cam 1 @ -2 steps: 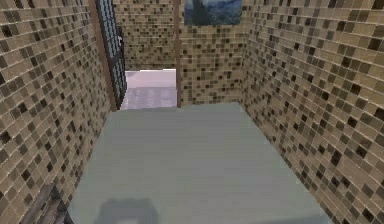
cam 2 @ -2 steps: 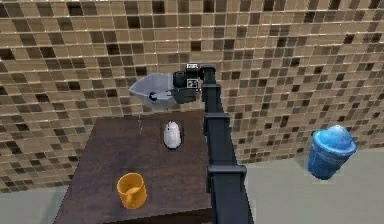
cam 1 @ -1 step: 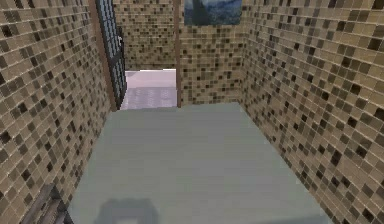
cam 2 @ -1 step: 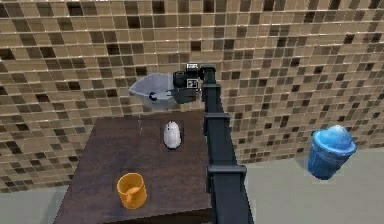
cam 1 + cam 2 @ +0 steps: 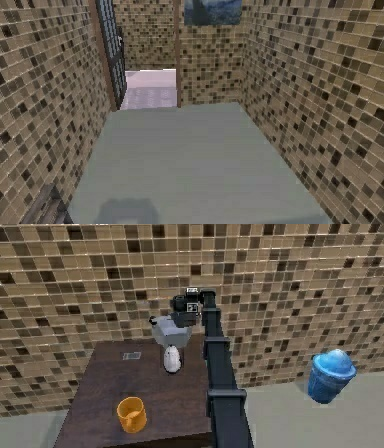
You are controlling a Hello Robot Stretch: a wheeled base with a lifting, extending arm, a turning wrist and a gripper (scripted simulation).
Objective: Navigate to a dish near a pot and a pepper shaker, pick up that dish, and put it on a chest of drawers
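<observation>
The robot stood side-on to a dark brown table (image 5: 100,394) set against the tiled wall (image 5: 70,284). The arm (image 5: 222,374) ran out along the table's right edge toward its far right corner, a stance that suited a reach for something at the back. There the gripper (image 5: 182,309) sat at a grey pot (image 5: 160,328), with a white shaker (image 5: 172,359) just in front of the pot. Whether the gripper touched the pot, how its fingers were set, or whether it had hold of anything could not be told. The likeliest dish was the orange round vessel (image 5: 132,412) near the table's front edge, well apart from the gripper — though a small flat grey piece (image 5: 131,355) left of the shaker could not be ruled out. A blue bin (image 5: 331,376) stood on the floor off the table's right side. By my judgement the pick-up was not yet done — the orange vessel rested on the table
</observation>
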